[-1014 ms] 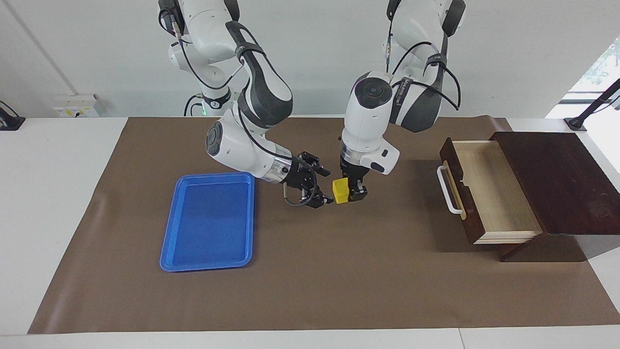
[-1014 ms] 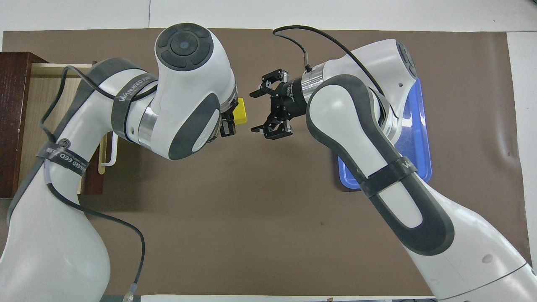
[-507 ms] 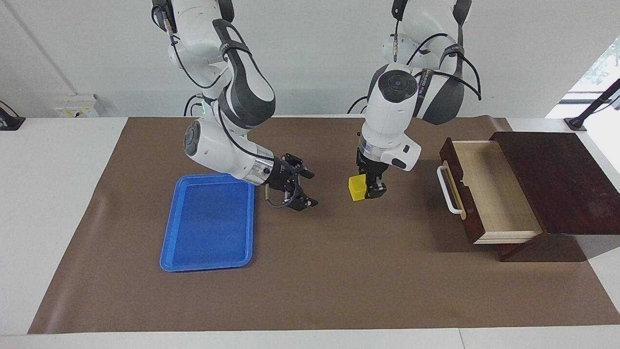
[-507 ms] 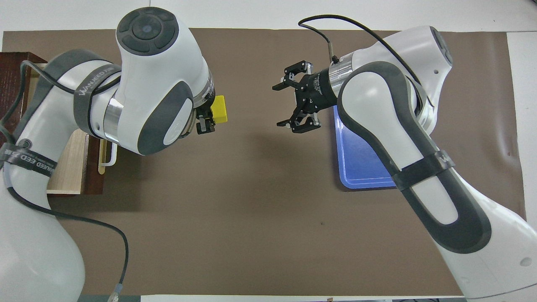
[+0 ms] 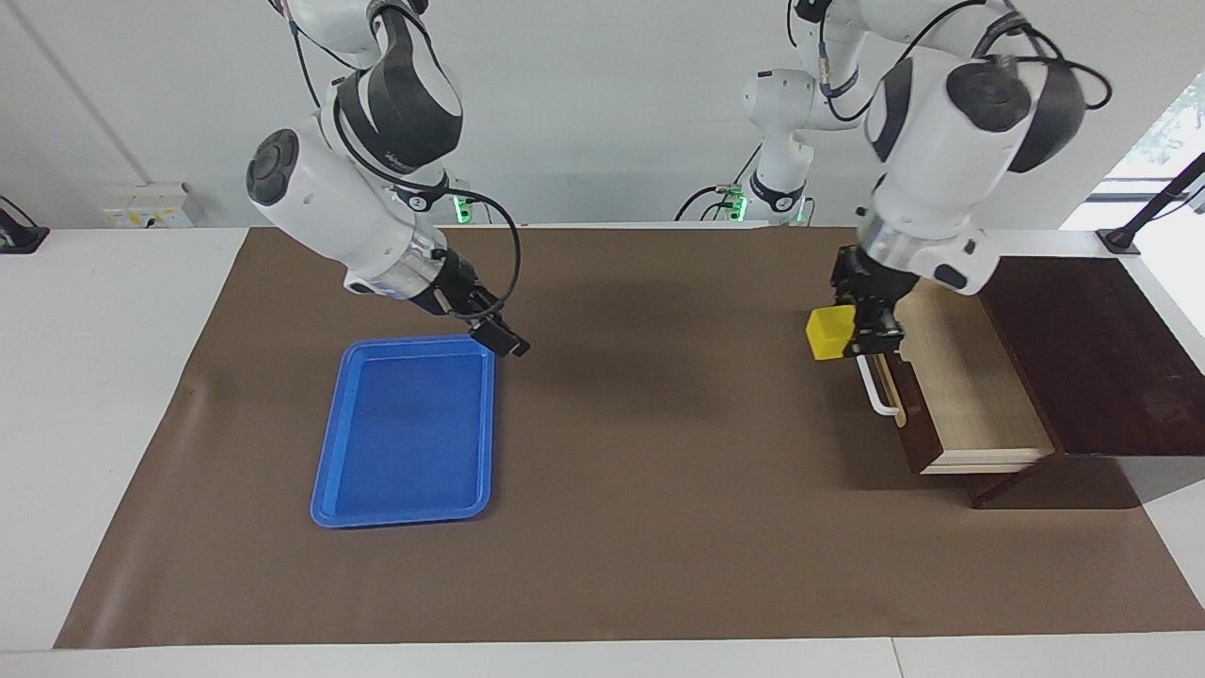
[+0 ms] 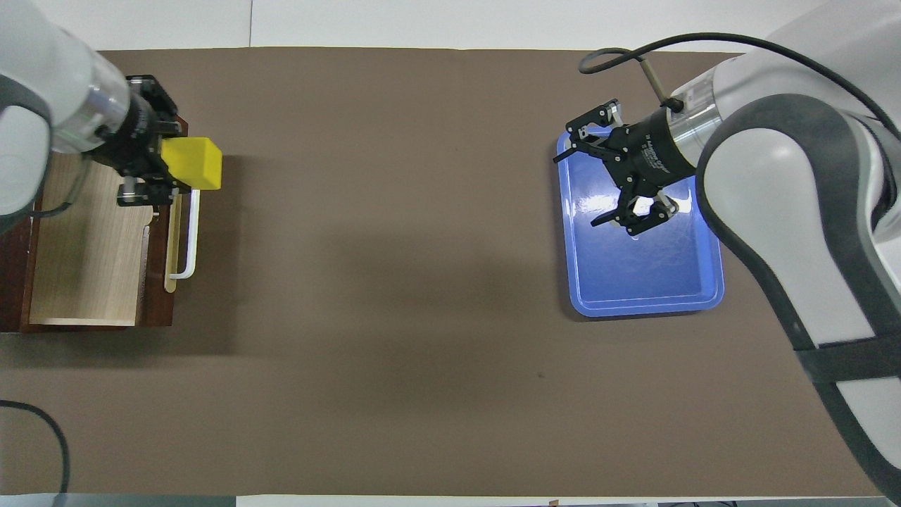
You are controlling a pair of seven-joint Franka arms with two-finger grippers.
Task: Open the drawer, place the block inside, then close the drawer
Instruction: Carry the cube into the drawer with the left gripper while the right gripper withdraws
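My left gripper is shut on the yellow block and holds it in the air over the front edge and white handle of the open drawer. In the overhead view the block hangs over the handle, with the left gripper over the drawer's pale interior. The drawer is pulled out of the dark wooden box. My right gripper is open and empty over the blue tray's corner; it also shows in the overhead view.
A flat blue tray lies on the brown mat toward the right arm's end of the table. The mat's middle lies between tray and drawer. White table surrounds the mat.
My left gripper has carried the block from mid-table to over the drawer's front. My right gripper has drawn back and up to over the blue tray.
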